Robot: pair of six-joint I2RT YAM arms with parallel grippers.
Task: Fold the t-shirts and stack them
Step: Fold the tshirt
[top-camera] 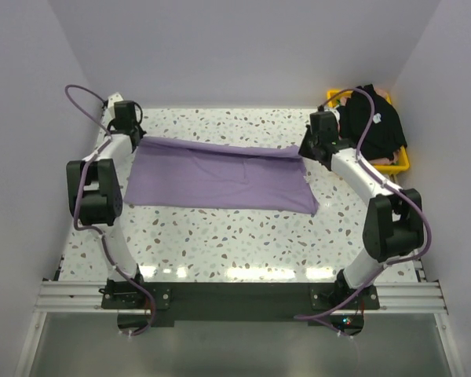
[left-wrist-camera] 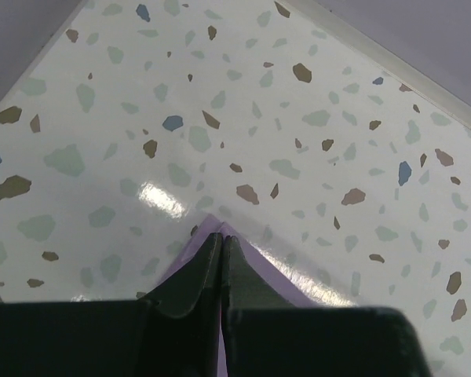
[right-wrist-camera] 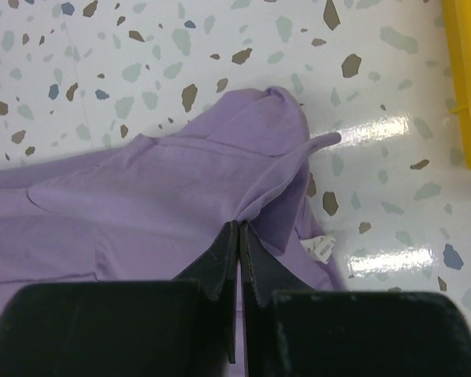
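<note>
The purple shirt (top-camera: 220, 177) lies spread mid-frame on the tabletop (top-camera: 243, 228). The left claw (left-wrist-camera: 221, 247) pinches its upper-left corner, the right claw (right-wrist-camera: 239, 232) its upper-right. The black shirt (top-camera: 373, 126) sits in the basket (top-camera: 406, 161), upper right.

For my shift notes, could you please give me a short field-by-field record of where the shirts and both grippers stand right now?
lavender t-shirt: spread wide across the table
left gripper: shut on its far left corner
right gripper: shut on its far right corner
black t-shirt: heaped in the yellow basket, far right
</note>
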